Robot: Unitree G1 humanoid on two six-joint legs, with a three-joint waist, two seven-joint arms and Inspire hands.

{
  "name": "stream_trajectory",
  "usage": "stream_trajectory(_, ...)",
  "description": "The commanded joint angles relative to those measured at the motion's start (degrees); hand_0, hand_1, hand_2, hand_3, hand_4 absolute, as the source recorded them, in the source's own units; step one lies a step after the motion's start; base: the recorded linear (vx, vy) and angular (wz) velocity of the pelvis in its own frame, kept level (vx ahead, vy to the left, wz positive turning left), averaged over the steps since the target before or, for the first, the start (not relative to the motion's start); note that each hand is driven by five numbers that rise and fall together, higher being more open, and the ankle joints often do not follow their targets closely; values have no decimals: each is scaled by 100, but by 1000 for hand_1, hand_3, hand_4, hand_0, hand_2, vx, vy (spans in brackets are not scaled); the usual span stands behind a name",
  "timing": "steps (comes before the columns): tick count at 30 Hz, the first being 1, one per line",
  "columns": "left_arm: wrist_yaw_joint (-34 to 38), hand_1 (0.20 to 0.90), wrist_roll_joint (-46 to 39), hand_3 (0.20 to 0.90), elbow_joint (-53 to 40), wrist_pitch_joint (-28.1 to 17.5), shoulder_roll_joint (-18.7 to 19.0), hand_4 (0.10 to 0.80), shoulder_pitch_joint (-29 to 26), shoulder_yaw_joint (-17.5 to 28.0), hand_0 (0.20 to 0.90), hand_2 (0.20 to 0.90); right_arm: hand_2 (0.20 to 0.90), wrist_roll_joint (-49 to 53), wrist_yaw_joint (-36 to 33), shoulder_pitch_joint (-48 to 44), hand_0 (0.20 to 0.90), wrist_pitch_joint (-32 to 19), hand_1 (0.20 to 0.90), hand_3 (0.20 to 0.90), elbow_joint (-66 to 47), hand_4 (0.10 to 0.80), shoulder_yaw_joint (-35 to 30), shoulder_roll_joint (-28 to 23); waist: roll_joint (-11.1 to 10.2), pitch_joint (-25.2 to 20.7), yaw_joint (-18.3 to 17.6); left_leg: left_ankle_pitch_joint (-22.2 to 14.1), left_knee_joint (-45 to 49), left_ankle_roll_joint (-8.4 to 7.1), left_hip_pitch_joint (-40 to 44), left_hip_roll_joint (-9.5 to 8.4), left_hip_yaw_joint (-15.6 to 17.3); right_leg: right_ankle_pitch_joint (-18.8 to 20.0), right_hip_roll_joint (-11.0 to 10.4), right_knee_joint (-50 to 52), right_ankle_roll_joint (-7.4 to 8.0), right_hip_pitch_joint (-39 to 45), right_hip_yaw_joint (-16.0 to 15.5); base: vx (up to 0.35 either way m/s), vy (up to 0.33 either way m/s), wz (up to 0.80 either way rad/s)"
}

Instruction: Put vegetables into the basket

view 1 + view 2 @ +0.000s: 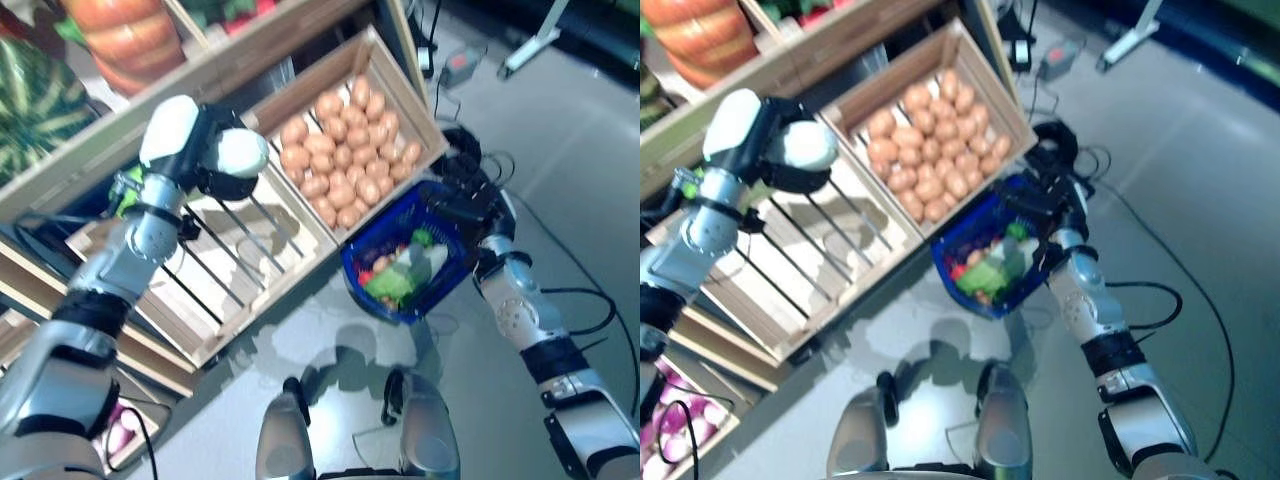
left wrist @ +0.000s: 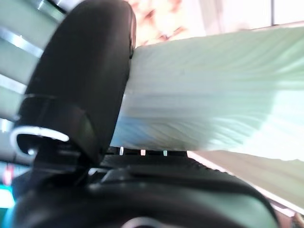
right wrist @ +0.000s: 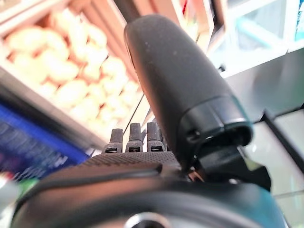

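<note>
My left hand is up over an empty slatted wooden crate, shut on a pale white-green vegetable. The left wrist view shows that vegetable's ribbed pale surface pressed between the thumb and the fingers. A blue basket hangs low in front of the crates with green leaves and several other vegetables inside. My right hand is at the basket's far right side, its fingers wide open; the thumb fills the right wrist view.
A wooden crate full of potatoes stands beside the empty crate. On the shelf above lie a pumpkin and a watermelon. A low crate with purple onions sits at the lower left. Grey floor lies to the right.
</note>
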Motion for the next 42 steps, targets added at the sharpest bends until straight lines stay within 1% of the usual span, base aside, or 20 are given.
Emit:
stream_trajectory(1,-155,300,-1075,300,-319,-549,-123,400,155,522,300,300,900,-306,1198,55,900,-12,900,900,-266,800,54,271,-10,-1249,48,16,-247,289,428,-172,112,868,-94,-1688,95,1179,56,99,-72,16)
stream_trajectory(4,-468,300,-1739,300,-375,-724,-436,400,256,657,300,300,900,-348,1604,11,900,295,900,900,-138,800,164,318,-26,-1462,46,248,-738,255,792,-173,158,1050,3,-2154,131,1544,-8,88,-69,12)
stream_trajectory(9,-1045,300,-2957,300,-677,-722,-981,400,404,961,300,300,900,-492,2311,-11,900,794,900,900,-184,800,376,345,-45,-1706,71,575,-1497,192,1226,-189,120,1329,185,-2833,191,2001,-52,59,-77,7)
stream_trajectory(10,-1070,300,-3009,300,-701,-711,-1024,400,412,972,300,300,900,-487,2320,-4,900,797,900,900,-207,800,395,344,-47,-1717,70,595,-1551,187,1252,-187,120,1347,197,-2881,195,2030,-59,27,-64,6)
stream_trajectory(12,-1280,300,-3454,300,-797,-700,-1317,400,436,1009,300,300,900,-475,2515,-1,900,960,900,900,-326,800,501,385,-63,-1781,78,715,-1873,154,1381,-170,108,1457,247,-3147,226,2171,-95,13,-70,4)
stream_trajectory(17,-1365,300,-3765,300,-925,-701,-1555,400,376,952,300,300,900,-607,2595,-105,900,1259,900,900,-480,800,661,326,-103,-1837,86,884,-2302,102,1522,-174,124,1681,291,-3584,295,2318,-180,-29,-50,7)
stream_trajectory(18,-1458,300,-4009,300,-1012,-696,-1622,400,344,970,300,300,900,-610,2625,-172,900,1334,900,900,-491,800,733,286,-118,-1846,97,931,-2429,90,1554,-178,149,1755,312,-3723,307,2351,-222,-47,-34,1)
stream_trajectory(20,-1522,300,-4192,300,-1134,-698,-1726,400,322,965,300,300,900,-503,2614,-235,900,1359,900,900,-484,800,797,281,-137,-1844,101,939,-2487,84,1553,-181,138,1823,349,-3848,311,2380,-229,-60,-40,1)
stream_trajectory(27,-1603,300,-4228,300,-1482,-590,-1976,400,428,828,300,300,900,-412,2631,-284,900,1319,900,900,-596,800,785,408,-167,-1818,129,889,-2526,118,1605,-173,64,1796,393,-3834,289,2439,-241,-23,-25,4)
stream_trajectory(30,-1590,300,-4126,300,-1527,-412,-2112,400,557,737,300,300,900,-414,2524,-319,900,1192,900,900,-678,800,781,532,-196,-1817,160,836,-2526,141,1650,-196,22,1809,408,-3889,290,2507,-237,4,-19,3)
stream_trajectory(37,-1858,300,-4082,300,-1365,-269,-2230,400,779,663,300,300,900,-535,2317,-344,900,1029,900,900,-849,800,751,586,-211,-1831,202,796,-2526,163,1695,-217,-4,1834,396,-3956,305,2580,-238,0,0,0)
stream_trajectory(42,-1910,300,-3775,300,-1455,-143,-2325,400,950,523,300,300,900,-599,2256,-346,900,967,900,900,-992,800,692,596,-221,-1809,225,777,-2526,176,1711,-222,-23,1859,394,-3988,313,2601,-239,0,0,0)
